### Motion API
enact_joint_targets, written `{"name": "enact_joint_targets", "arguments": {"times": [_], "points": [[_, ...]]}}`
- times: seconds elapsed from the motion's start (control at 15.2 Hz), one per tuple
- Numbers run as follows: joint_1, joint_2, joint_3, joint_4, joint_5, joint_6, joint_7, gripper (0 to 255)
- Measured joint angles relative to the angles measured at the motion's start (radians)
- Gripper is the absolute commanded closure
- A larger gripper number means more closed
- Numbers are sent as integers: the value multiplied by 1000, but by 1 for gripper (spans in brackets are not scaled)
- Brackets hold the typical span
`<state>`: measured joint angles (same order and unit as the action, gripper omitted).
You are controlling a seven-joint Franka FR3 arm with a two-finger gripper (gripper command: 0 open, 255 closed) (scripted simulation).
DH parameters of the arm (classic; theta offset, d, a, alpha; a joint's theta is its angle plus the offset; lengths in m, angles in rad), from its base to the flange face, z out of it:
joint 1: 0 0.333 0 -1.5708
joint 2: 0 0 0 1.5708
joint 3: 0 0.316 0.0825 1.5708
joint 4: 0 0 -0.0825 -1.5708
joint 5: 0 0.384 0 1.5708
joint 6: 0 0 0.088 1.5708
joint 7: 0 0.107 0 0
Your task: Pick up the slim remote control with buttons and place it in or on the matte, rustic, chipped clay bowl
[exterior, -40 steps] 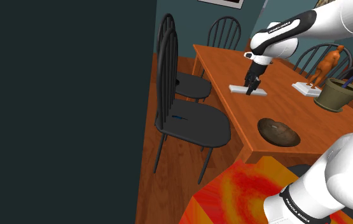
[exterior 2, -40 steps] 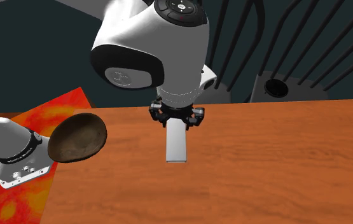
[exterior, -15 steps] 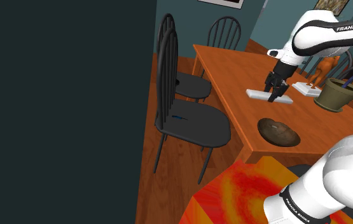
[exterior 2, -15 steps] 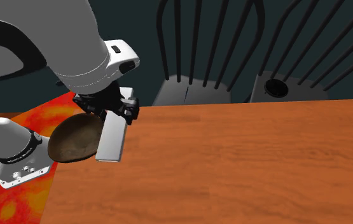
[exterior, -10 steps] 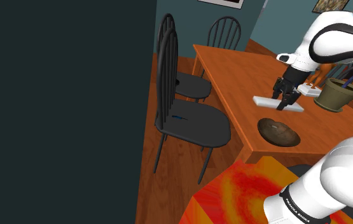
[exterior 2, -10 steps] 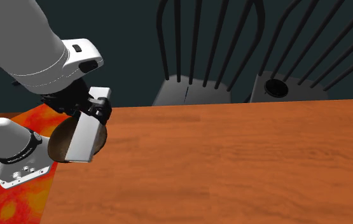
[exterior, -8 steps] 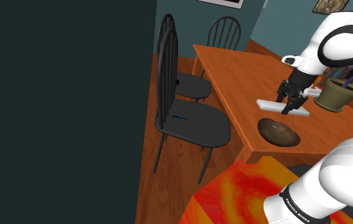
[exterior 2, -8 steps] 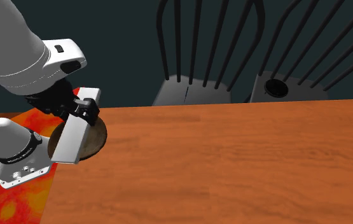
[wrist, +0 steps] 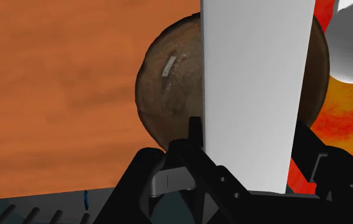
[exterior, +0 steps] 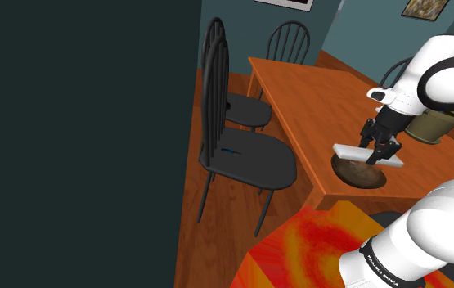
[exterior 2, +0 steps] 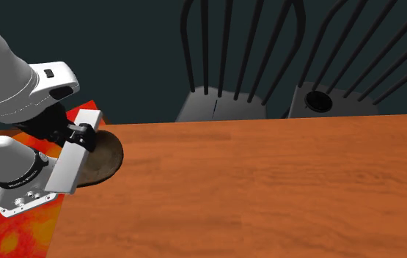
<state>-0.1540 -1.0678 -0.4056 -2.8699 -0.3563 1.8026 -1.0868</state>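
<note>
The remote is a plain white slim slab with no buttons visible. My black gripper is shut on it and holds it in the air directly over the brown, rough clay bowl. The bowl sits on the wooden table near its corner by the stand. In the wrist view the remote crosses the bowl's middle and hides part of it.
Black spindle-back chairs stand along the table's side. A green plant pot stands on the table behind the gripper. The stand's orange-red top lies just beyond the table's corner.
My arm has carried the remote from the table's middle toward the stand. It now hangs over the bowl, still clasped.
</note>
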Motion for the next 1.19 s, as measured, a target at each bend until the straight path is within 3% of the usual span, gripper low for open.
{"name": "enact_joint_targets", "arguments": {"times": [0.53, 0.92, 0.99, 1.19], "points": [[-22, 36, -47, -86, -49, 119, 0, 255], [-23, 36, -49, -93, -52, 130, 2, 255], [-24, 36, -49, -94, -52, 131, 2, 0], [-24, 36, -49, -95, -53, 129, 1, 0]]}}
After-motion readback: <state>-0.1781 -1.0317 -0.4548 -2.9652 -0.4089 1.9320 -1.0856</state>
